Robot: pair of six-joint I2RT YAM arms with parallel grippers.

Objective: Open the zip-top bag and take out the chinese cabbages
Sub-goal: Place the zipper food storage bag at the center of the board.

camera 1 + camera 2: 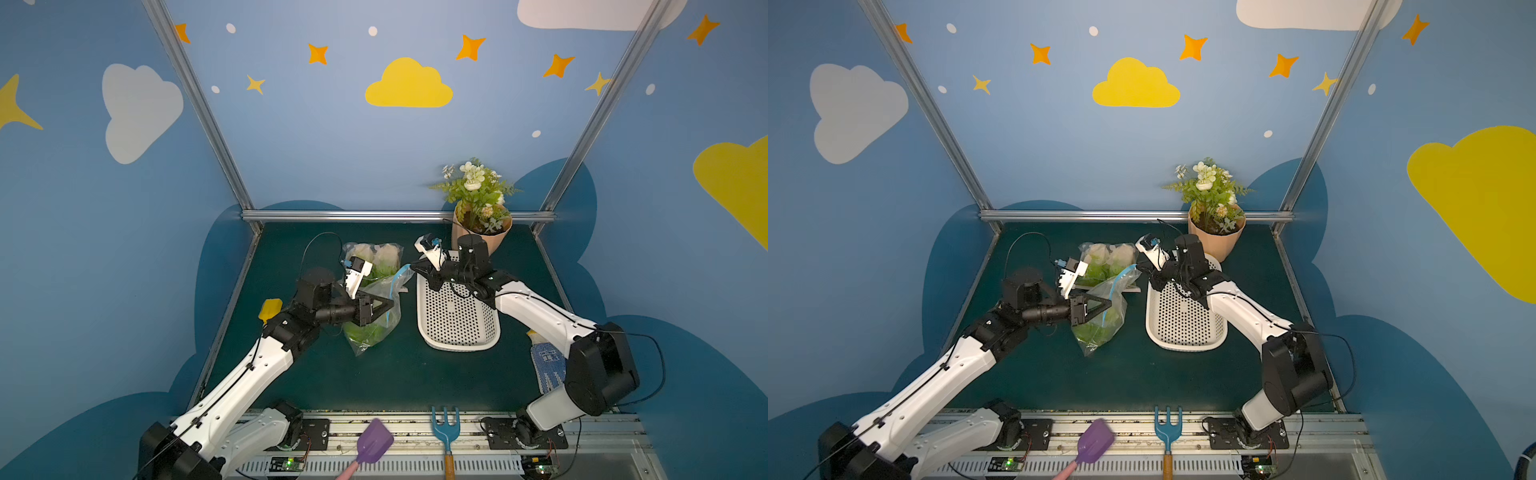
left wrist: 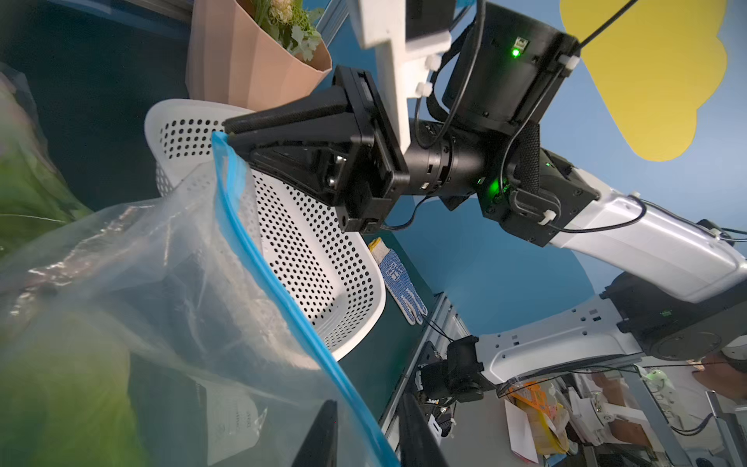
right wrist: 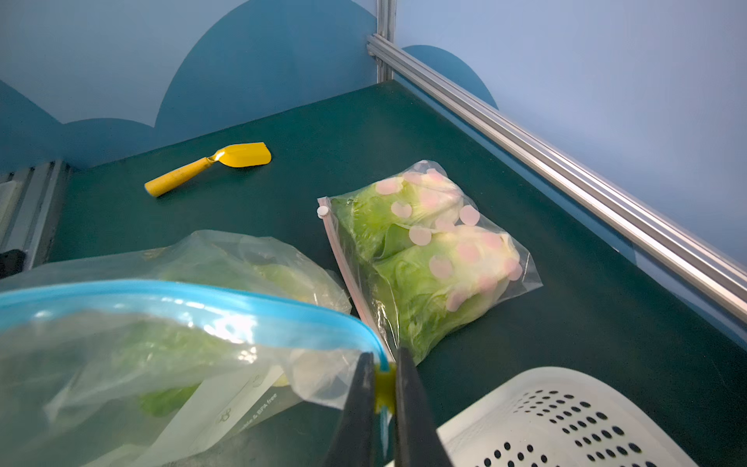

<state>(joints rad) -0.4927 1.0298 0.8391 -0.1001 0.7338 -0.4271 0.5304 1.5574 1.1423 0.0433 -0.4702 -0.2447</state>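
Observation:
A clear zip-top bag (image 1: 376, 316) (image 1: 1100, 328) with a blue zip strip (image 2: 258, 258) (image 3: 194, 295) lies left of centre, its mouth lifted. Green chinese cabbage (image 1: 365, 332) (image 3: 169, 351) shows through the film. My right gripper (image 1: 411, 268) (image 3: 384, 356) is shut on the yellow slider (image 3: 383, 388) at the strip's end. My left gripper (image 1: 390, 305) (image 2: 368, 404) straddles the blue strip lower down: one finger shows through the film, the other is outside, and gaps remain. Two more cabbages lie in a sealed pink-dotted bag (image 1: 374, 257) (image 3: 428, 258) behind.
A white perforated basket (image 1: 457, 347) (image 3: 566, 412) stands right of the bag, under my right arm. A potted plant (image 1: 478, 208) is at the back right. A yellow trowel (image 3: 210, 163) lies at the left, a dotted glove (image 1: 548, 365) at the right. A purple spade (image 1: 372, 444) and blue fork (image 1: 445, 428) rest on the front rail.

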